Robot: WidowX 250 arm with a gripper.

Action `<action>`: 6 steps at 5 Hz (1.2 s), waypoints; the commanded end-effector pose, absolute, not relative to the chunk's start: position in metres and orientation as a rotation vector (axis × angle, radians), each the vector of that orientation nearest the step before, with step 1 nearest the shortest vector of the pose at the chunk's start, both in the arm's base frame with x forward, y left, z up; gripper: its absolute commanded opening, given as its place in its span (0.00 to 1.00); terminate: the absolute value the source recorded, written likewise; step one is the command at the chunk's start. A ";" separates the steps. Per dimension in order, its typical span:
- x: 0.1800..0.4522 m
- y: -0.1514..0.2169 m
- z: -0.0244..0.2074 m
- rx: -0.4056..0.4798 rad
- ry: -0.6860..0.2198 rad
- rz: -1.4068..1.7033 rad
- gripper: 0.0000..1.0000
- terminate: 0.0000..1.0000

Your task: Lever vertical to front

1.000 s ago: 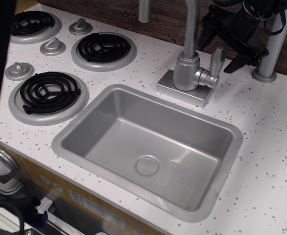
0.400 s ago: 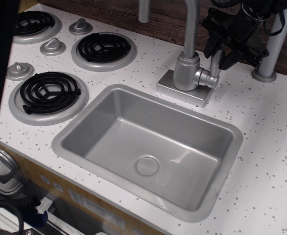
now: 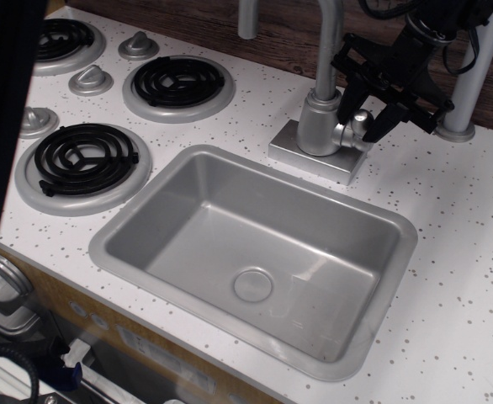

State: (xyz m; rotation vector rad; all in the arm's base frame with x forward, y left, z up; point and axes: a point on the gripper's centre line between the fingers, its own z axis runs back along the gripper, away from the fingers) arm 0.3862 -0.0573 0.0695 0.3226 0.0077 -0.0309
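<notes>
Countertop (image 3: 448, 252): white, dark-speckled; carries everything listed below.
Sink (image 3: 145, 198): grey rectangular basin set into the counter, round drain near its front middle.
Burners (image 3: 82, 158): black coils in grey rings, at the left, well apart from the faucet.
Stove knobs (image 3: 91, 80): grey, between the burners.
Gripper (image 3: 366, 105): black, reaching in from upper right; fingers straddle the lever, one on each side, moderately parted. Whether they touch it cannot be told.
Spout pipe (image 3: 329, 42): tall, silver, rising just left of the gripper.
Faucet base (image 3: 314, 150): grey plate behind the sink's rear rim.
Lever (image 3: 363, 122): on the faucet body's right side; its rounded tip shows, seen end-on. Paddle tipped forward, pointing toward the camera between the fingers.
</notes>
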 end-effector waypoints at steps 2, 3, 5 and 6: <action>0.378 -0.047 0.055 0.210 0.021 -0.003 0.00 0.00; 0.377 -0.047 0.051 0.199 0.008 -0.001 0.00 0.00; 0.363 -0.050 0.072 0.238 -0.008 0.025 1.00 0.00; 0.351 -0.052 0.082 0.257 -0.032 0.050 1.00 0.00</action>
